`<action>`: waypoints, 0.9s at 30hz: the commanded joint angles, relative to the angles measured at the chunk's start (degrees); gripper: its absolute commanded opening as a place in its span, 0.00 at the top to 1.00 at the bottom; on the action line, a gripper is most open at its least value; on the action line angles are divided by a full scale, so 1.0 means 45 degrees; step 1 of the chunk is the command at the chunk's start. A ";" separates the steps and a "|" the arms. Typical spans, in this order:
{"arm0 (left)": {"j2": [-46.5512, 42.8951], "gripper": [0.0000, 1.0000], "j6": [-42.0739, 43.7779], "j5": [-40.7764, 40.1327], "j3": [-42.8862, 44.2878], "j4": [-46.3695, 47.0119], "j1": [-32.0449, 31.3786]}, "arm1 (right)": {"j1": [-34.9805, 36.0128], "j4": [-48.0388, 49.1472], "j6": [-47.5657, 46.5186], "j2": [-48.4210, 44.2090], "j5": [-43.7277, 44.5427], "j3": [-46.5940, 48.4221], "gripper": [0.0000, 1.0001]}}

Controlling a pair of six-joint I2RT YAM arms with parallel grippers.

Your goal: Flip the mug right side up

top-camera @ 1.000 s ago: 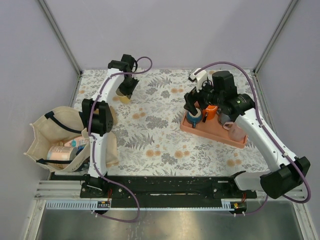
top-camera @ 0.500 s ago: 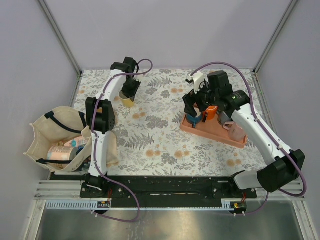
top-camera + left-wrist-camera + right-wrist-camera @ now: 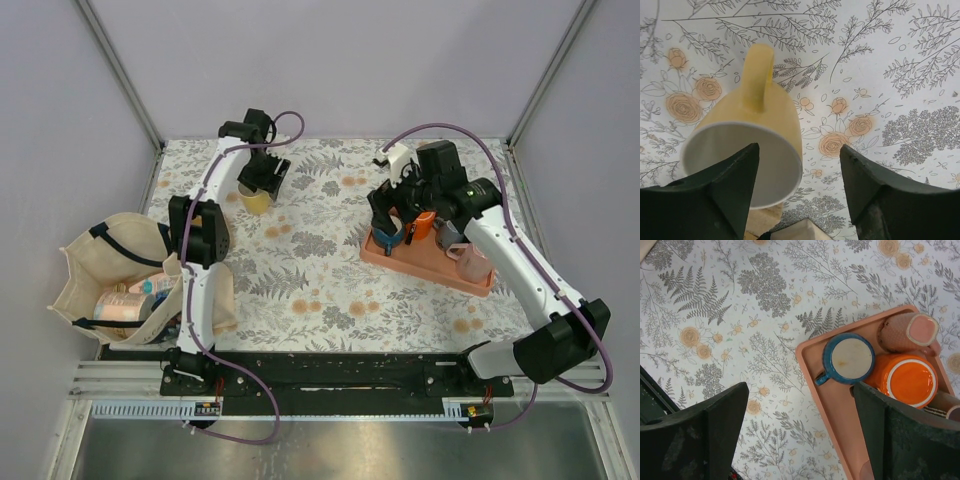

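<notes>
Salmon-pink tray (image 3: 832,412) sat right below the right claw (image 3: 800,387), on the flowered counter (image 3: 300,270). Well away from the left claw (image 3: 800,149), back toward the near left corner, a canvas tote (image 3: 100,245) slumped open, a few containers (image 3: 125,305) inside.

The yellow mug (image 3: 767,125) loses the near part of its rim behind a dark finger (image 3: 725,195). The right wrist picture cuts off the pink tray (image 3: 822,405) (one mug (image 3: 945,411) there is a mere sliver). The tote bag (image 3: 120,230) holds things too small to name.
</notes>
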 commanded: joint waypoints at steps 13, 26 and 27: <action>-0.4689 0.32 0.0920 0.1434 -0.1739 0.1010 0.0119 | -0.4316 -0.2751 -0.0025 0.0644 0.0444 0.1750 0.08; -0.6353 0.32 -0.0525 0.4934 -0.3872 0.2946 -0.0310 | -0.4864 -0.1876 -0.1007 -0.1994 0.5912 -0.3388 0.00; -0.6333 0.32 -0.0583 0.5071 -0.3852 0.2926 -0.0368 | -0.4982 -0.1778 -0.0947 -0.1975 0.5991 -0.3369 0.00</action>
